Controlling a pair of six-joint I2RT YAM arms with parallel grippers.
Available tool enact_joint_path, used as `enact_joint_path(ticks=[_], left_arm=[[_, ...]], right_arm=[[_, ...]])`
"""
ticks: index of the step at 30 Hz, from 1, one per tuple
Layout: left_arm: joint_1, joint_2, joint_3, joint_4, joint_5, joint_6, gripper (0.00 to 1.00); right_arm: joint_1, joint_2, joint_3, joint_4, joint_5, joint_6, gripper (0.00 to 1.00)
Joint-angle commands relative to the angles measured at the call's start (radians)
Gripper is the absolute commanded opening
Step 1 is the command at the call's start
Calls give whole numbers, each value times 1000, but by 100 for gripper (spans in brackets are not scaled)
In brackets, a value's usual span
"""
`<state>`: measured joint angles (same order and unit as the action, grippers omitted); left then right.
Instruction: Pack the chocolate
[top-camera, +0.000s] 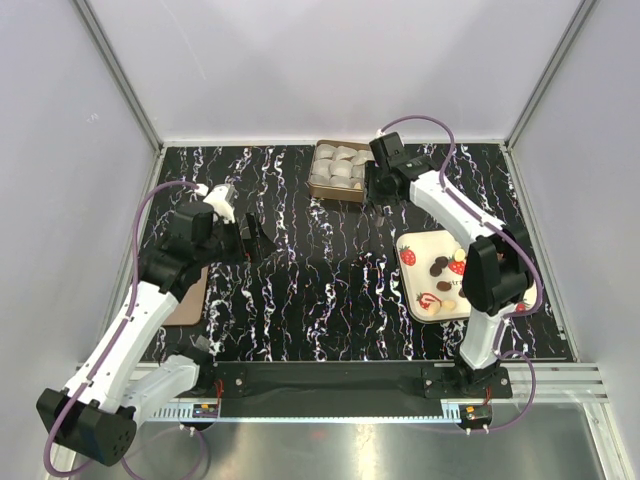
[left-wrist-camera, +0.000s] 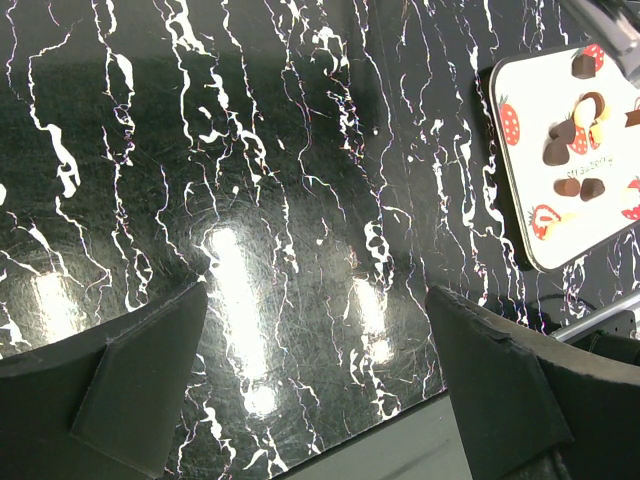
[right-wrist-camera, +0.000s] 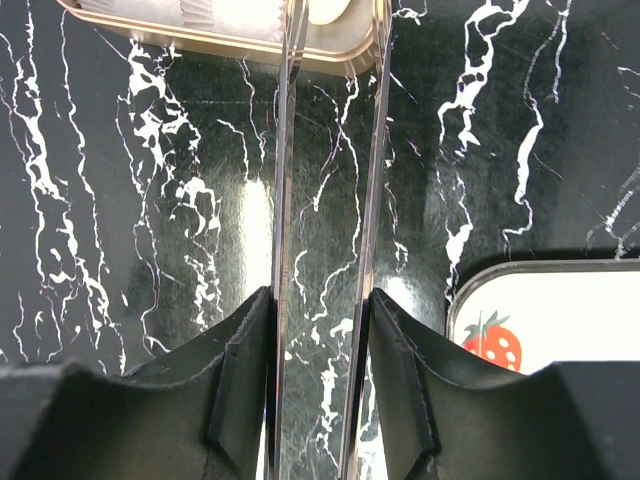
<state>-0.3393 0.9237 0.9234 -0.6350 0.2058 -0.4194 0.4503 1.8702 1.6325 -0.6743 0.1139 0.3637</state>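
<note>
On one tray (top-camera: 425, 245), chocolates (top-camera: 440, 266); by one box (top-camera: 313, 186), right claw (right-wrist-camera: 320, 305) grips tongs (right-wrist-camera: 284, 150).

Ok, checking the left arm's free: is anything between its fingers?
No, only marbled table shows between the left fingers, spread wide.

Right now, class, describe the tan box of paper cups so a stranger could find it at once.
On the black white-veined table, look along the far edge, just right of centre. There sits a shallow tan rectangular box packed with white crinkled paper cups. Unlike the flat white strawberry-printed tray, it has raised walls.
</note>
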Motion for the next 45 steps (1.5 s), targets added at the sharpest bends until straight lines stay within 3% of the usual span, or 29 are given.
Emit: enact_joint_path(ticks=[1,10,19,29,45], left_arm=[[2,-25,37,24,3,4,99],[2,-59,22,20,1,1,99],[2,-95,-3,23,35,-19,99],[2,-157,-32,20,69,-25,99],[2,-183,-37,6,84,-19,99]], right_arm=[[-4,-85,62,-25,24,1,48],[-16,-255,79,-220,130,26,47],[-55,-459,-164,-378,213,173,48],[-88,-663,-496,-403,139,331,49],[-87,-744,-642,-384,90,397,52]])
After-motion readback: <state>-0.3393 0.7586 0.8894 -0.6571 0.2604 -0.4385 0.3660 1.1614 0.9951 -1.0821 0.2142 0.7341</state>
